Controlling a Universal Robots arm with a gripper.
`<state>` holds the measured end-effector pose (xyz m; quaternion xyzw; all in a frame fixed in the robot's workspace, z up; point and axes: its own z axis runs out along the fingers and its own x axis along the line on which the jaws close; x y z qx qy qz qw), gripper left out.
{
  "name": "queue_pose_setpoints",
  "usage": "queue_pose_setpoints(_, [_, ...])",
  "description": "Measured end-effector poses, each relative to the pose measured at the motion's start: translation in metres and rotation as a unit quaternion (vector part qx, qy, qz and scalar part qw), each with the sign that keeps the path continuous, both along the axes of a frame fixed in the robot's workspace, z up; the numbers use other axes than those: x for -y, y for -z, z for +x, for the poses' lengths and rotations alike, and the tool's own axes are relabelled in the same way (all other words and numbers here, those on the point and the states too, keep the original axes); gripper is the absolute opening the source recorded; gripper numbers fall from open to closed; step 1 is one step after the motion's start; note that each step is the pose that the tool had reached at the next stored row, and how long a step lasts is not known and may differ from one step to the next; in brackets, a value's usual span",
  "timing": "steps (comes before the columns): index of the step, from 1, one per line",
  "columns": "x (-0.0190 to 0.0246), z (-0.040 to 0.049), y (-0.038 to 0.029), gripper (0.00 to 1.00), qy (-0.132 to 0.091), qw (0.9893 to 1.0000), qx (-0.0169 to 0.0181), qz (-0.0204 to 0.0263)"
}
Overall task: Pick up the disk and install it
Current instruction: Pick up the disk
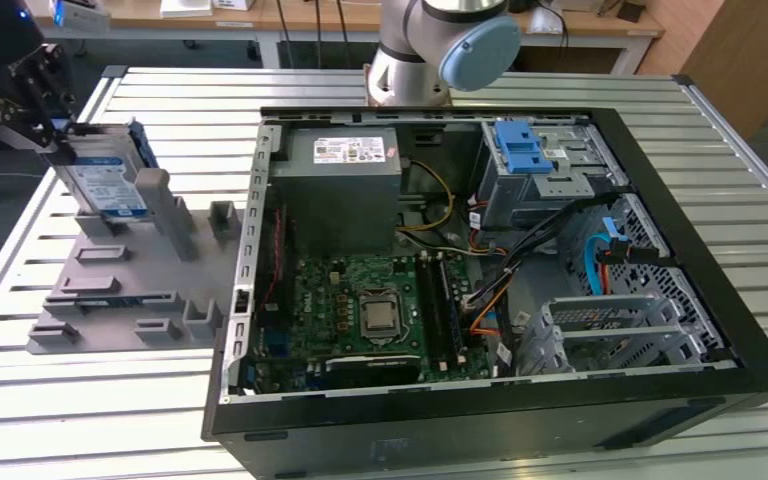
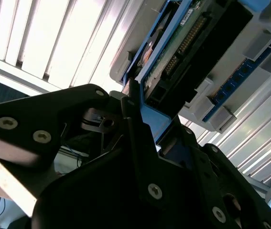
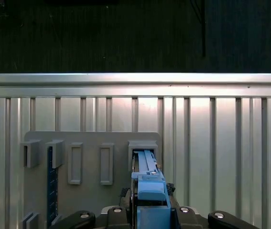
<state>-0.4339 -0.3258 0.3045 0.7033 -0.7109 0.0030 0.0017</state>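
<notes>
At the exterior view's far left, the black claw [image 1: 53,138] is clamped on the upper end of the disk [image 1: 104,190]. The disk stands on end in the grey holder [image 1: 117,285] on the table [image 1: 37,400], long axis nearly upright and leaning slightly. It is silver-grey with blue rails, and its blue-and-white label faces the camera.

Exterior view: bright, even room light from overhead, nothing harsh. The slatted metal table [image 1: 731,160] looks pale with a mild sheen.
Computer case [image 1: 704,330]: the walls throw soft shade inside, and it's murkiest down by the motherboard [image 1: 357,290].
Second wrist view: heavy backlight. The table slats blow out to near white, so the gripper [image 2: 145,109] is pretty much a black silhouette.
First wrist view: there's a glare band along the table rim and the floor [image 3: 102,33] is almost black. The disk [image 3: 149,188] is evenly lit.
</notes>
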Motion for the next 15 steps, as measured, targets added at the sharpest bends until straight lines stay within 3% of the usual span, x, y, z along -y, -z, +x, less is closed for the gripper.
queue_pose_setpoints(15, [0.0000,0.0000,-0.0130,0.36,0.000,1.0000,0.0000,0.0012])
